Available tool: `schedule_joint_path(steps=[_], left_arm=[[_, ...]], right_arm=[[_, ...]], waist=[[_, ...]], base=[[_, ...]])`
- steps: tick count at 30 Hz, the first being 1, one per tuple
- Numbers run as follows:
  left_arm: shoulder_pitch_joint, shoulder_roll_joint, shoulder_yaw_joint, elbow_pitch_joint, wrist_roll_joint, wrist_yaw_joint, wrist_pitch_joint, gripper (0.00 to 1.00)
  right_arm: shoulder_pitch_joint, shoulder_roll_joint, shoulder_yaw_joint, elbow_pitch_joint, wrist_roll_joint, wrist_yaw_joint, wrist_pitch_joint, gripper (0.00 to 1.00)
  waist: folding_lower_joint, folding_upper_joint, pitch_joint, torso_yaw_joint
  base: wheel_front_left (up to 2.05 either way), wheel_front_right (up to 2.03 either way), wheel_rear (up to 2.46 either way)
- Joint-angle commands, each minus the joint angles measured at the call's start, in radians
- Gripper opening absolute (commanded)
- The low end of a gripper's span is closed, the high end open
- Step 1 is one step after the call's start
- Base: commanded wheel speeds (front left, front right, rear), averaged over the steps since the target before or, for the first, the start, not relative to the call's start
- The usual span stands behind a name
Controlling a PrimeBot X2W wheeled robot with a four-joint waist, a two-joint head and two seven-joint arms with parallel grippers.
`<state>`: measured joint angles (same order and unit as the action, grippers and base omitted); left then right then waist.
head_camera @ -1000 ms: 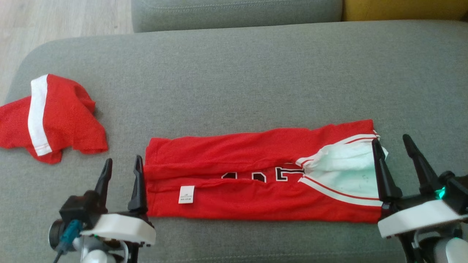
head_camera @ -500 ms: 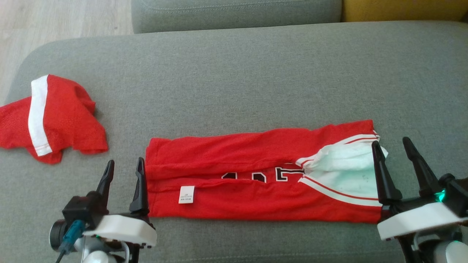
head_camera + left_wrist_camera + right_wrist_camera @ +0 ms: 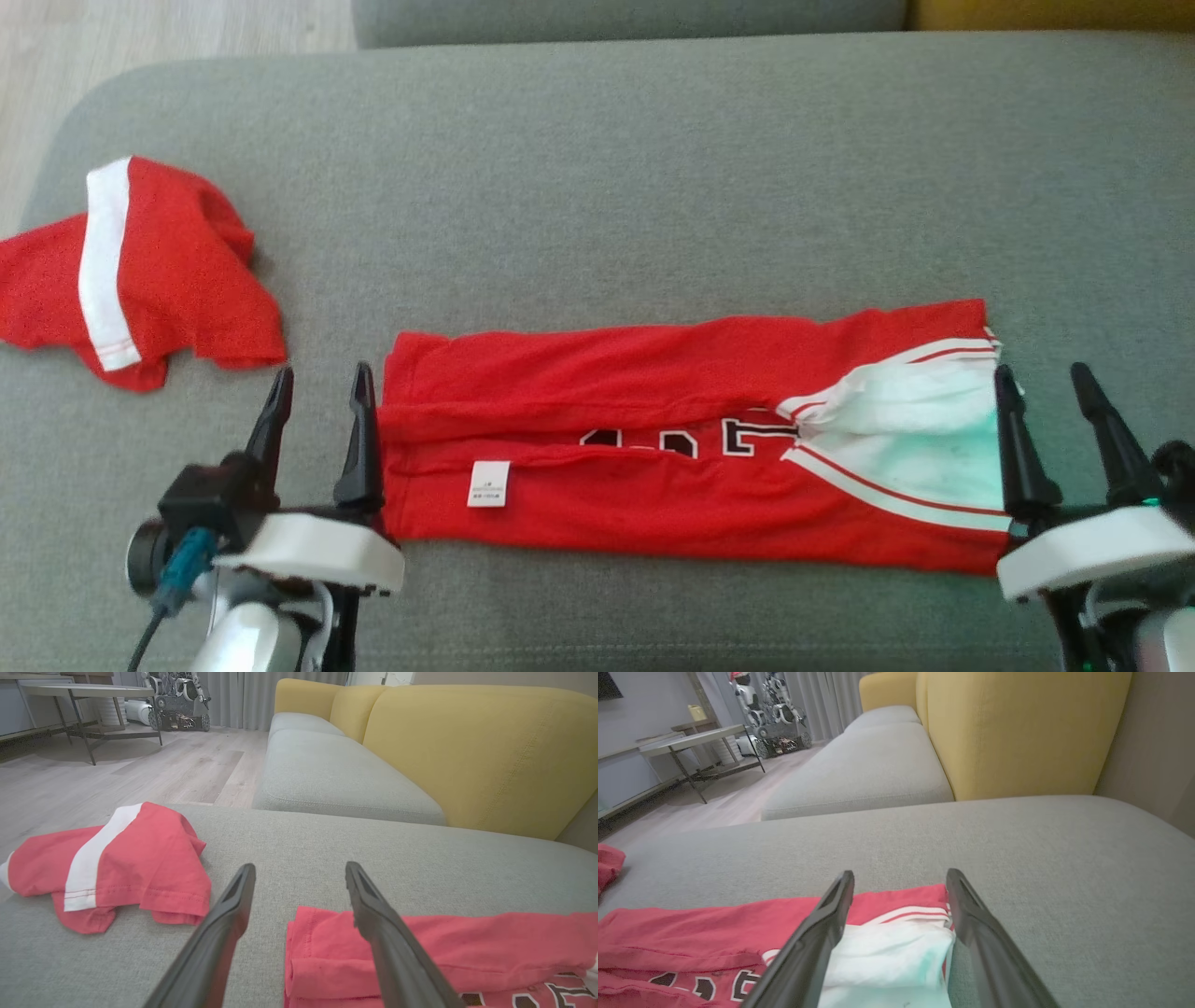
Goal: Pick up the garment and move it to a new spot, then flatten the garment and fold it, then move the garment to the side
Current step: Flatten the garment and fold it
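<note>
The left gripper (image 3: 321,375) and right gripper (image 3: 1043,373) stand open and empty at opposite ends of the folded red garment (image 3: 653,439).

Left pincer (image 3: 321,373) and right pincer (image 3: 1042,370): dark fingers on white wrist shells.
Each has two long, matt black fingers (image 3: 358,448) that taper from a broad base to a narrow tip, set on a smooth white shell (image 3: 313,560) with rounded corners. Beside the left shell sits a black boxy block (image 3: 201,499) with a teal plug (image 3: 182,571) and a dark cable (image 3: 142,649) trailing off it; below is a silvery-grey forearm (image 3: 241,644). A small green light (image 3: 1150,502) glows on the right wrist's black joint.
</note>
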<state>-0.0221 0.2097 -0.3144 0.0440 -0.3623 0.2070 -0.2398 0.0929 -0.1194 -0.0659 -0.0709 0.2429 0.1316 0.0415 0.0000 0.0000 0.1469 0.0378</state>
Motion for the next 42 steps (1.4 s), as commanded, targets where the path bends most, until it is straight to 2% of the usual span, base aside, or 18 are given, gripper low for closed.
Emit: schedule_joint_path(steps=[1, 4, 12, 19, 20, 21, 22, 32, 42], left_arm=[[-0.057, 0.007, 0.029, -0.024, 0.007, -0.005, -0.012, 1.00], [-0.068, 0.004, 0.029, -0.020, 0.007, -0.007, -0.014, 1.00], [-0.115, -0.012, 0.031, -0.004, 0.014, -0.022, -0.019, 1.00], [-0.136, -0.029, 0.039, 0.008, 0.021, -0.031, -0.021, 1.00], [-0.137, -0.032, 0.041, 0.007, 0.022, -0.032, -0.021, 1.00], [-0.139, -0.035, 0.044, 0.006, 0.024, -0.034, -0.022, 1.00], [-0.139, -0.038, 0.047, 0.003, 0.026, -0.035, -0.022, 1.00], [-0.130, -0.067, 0.079, -0.011, 0.053, -0.054, -0.022, 1.00], [-0.110, -0.085, 0.112, -0.015, 0.072, -0.072, -0.022, 1.00]], right_arm=[[-0.061, -0.027, 0.007, 0.003, 0.015, -0.001, -0.004, 1.00], [-0.082, -0.032, -0.003, 0.059, 0.024, -0.001, -0.005, 1.00], [-0.172, -0.050, -0.019, 0.316, 0.021, -0.001, 0.042, 1.00], [-0.181, -0.027, -0.013, 0.395, 0.038, -0.001, 0.134, 1.00], [-0.176, -0.023, -0.011, 0.394, 0.044, -0.001, 0.147, 0.50], [-0.170, -0.019, -0.011, 0.395, 0.051, -0.001, 0.164, 0.36], [-0.164, -0.015, -0.008, 0.393, 0.059, -0.001, 0.180, 0.00], [-0.143, -0.024, -0.031, 0.328, 0.099, -0.001, 0.208, 0.00], [-0.163, -0.113, -0.130, 0.281, 0.115, -0.001, 0.213, 0.00]], waist=[[0.0000, 0.0000, 0.019, 0.012], [0.0000, 0.0000, 0.032, 0.019], [0.0000, 0.0000, 0.088, 0.048], [0.0000, 0.0000, 0.104, 0.055], [0.0000, 0.0000, 0.104, 0.055], [0.0000, 0.0000, 0.103, 0.056], [0.0000, 0.0000, 0.102, 0.056], [0.0000, 0.0000, 0.095, 0.058], [0.0000, 0.0000, 0.074, 0.015]], base=[[0.00, 0.00, 0.00], [0.00, 0.00, 0.00], [0.00, 0.00, 0.00], [0.00, 0.00, 0.00], [0.00, 0.00, 0.00], [0.00, 0.00, 0.00], [0.00, 0.00, 0.00], [0.00, 0.00, 0.00], [0.00, 0.00, 0.00]])
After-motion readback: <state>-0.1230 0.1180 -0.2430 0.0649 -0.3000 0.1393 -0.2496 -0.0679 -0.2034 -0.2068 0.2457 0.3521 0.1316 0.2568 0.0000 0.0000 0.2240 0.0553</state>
